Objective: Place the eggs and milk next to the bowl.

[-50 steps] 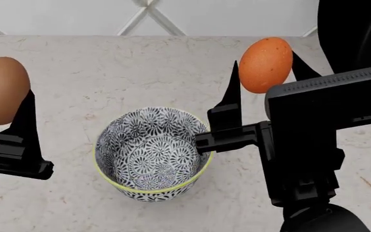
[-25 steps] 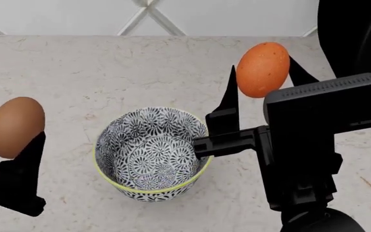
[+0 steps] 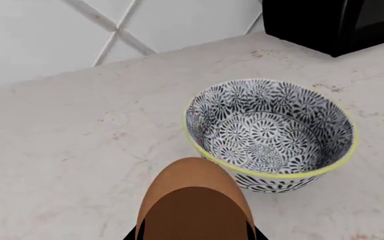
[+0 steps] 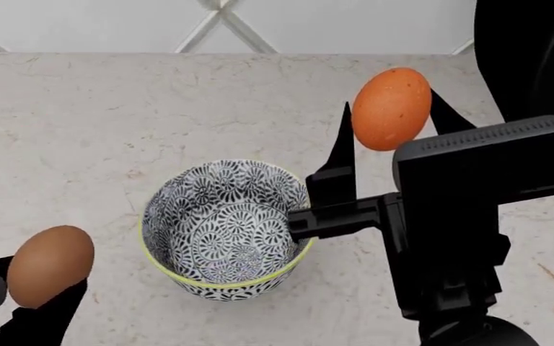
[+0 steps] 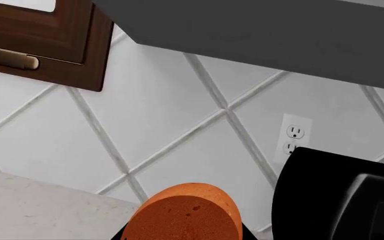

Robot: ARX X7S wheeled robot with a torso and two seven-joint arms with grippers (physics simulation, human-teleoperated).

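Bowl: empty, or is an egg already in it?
Empty. The bowl shows only its floral pattern inside in both head and left wrist views; the brown egg and orange egg are outside it.

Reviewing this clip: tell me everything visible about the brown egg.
The brown egg is a smooth, dull brown oval with no specks, much smaller than the bowl. It is held in the left end effector, whose dark fingers grip its lower part, its long axis roughly upright. In the head view it sits left of the bowl and nearer the camera, apart from the rim. The left wrist view shows it up close, bowl beyond. The egg does not touch the marble countertop.
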